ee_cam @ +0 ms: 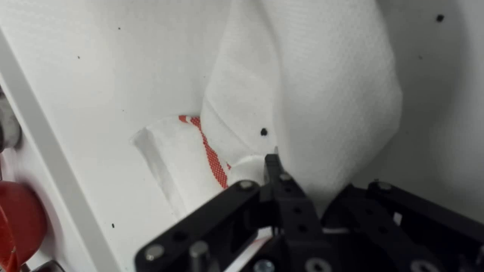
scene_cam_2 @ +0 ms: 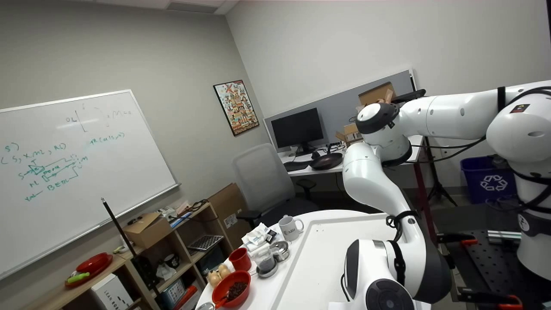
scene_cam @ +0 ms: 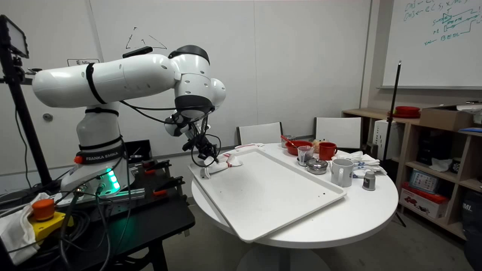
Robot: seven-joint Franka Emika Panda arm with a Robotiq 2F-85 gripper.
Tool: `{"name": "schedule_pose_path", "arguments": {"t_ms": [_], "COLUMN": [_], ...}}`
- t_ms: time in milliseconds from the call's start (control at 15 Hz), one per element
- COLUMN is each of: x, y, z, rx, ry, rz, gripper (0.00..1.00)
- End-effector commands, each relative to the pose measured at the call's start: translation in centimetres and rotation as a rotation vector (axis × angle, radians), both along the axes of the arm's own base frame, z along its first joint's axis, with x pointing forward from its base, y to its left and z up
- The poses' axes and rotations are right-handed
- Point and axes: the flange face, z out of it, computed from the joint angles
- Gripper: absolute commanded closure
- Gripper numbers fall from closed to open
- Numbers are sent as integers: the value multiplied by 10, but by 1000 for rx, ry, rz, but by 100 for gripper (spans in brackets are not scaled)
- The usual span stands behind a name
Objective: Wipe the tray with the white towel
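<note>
At the robot's end of the large flat low-rimmed white tray (scene_cam: 260, 195), in an exterior view, we find the small soft white towel (scene_cam: 218, 167) with red stripes, crumpled on the surface, its cloth pinched in the black two-fingered claw (scene_cam: 212, 157). The tray lies on the round white worktop (scene_cam: 365, 212), one corner jutting past the edge; we judge it stiff and fairly light, so hard rubbing there could tip it. Just beyond its rim stand a shiny round metal pot (scene_cam: 317, 166), apparently lidded, contents hidden, and a grey ceramic mug (scene_cam: 347, 175) whose inside we cannot see.

In an exterior view, a round red bowl (scene_cam_2: 232, 277) holds dark crumbly bits (scene_cam_2: 236, 290), and a clear plastic cup (scene_cam_2: 263, 257) seems to have something dark low inside; we cannot tell what fills the red mug (scene_cam_2: 241, 260). The white robot arm's claw is out of frame here.

In the wrist view, the towel fans out limp from the claw's clamp, a black speck (ee_cam: 264, 132) on its folds. We expect it to be light and floppy, easy to drag; we would grip a bunched fold near its middle, leaving a loose skirt to gather crumbs.
</note>
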Motion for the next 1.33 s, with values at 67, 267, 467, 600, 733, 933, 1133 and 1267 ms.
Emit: {"name": "schedule_pose_path", "arguments": {"t_ms": [67,267,467,600,733,933,1133,1267], "x": [-3,-3,-5,-5,-5,-7,-11,-15], "y": [1,0,-2,-3,-5,-8,-12,-16], "z": [-1,1,5,6,8,12,19,28], "rx": [5,11,15,18,21,26,36,41], "ry": [6,4,-5,-8,-14,-22,-43,-63], "rz": [22,18,7,-1,-11,-24,-48,-70], "gripper": [97,97,96,64,58,36,12,0]}}
